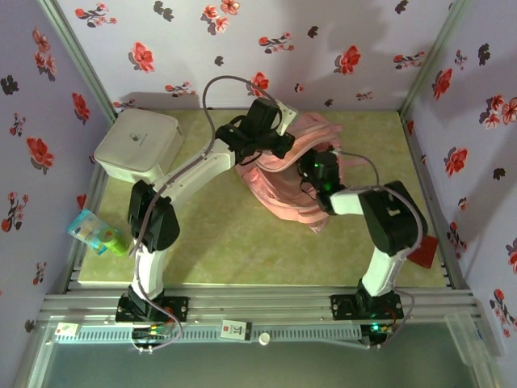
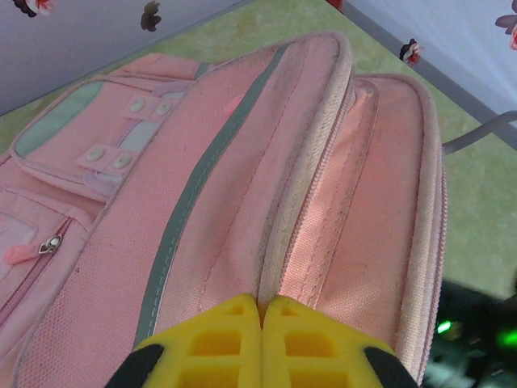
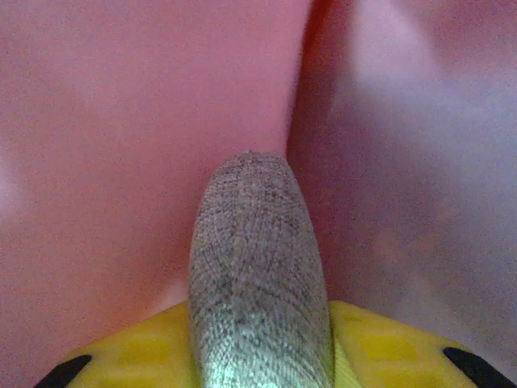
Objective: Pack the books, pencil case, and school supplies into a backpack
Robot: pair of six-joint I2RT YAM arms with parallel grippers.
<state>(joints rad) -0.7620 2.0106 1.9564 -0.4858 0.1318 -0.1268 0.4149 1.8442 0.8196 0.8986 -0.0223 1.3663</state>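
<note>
1. I see the backpack (image 1: 271, 187) lying mid-table, towards the back.
2. Box (image 1: 137, 145) sits in the far-left corner. Small carton (image 1: 95, 233) is at the left edge, nearer the arm bases.
3. Flat piece (image 1: 423, 252) lies at the right edge.
4. Left gripper (image 2: 261, 311) holds the backpack's top seam.
5. Right gripper (image 3: 258, 339) is inside the backpack, I think, with a fabric roll (image 3: 254, 259) between its fingers.

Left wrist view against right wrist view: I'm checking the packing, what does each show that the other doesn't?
Left wrist, not right: the pale-pink fabric backpack from outside, its zip pull, green tabletop, left gripper jaws shut on its zip edge. Right wrist, not left: a grey woven fabric roll between the right gripper jaws. Both: pink backpack fabric, yellow jaws.
</note>
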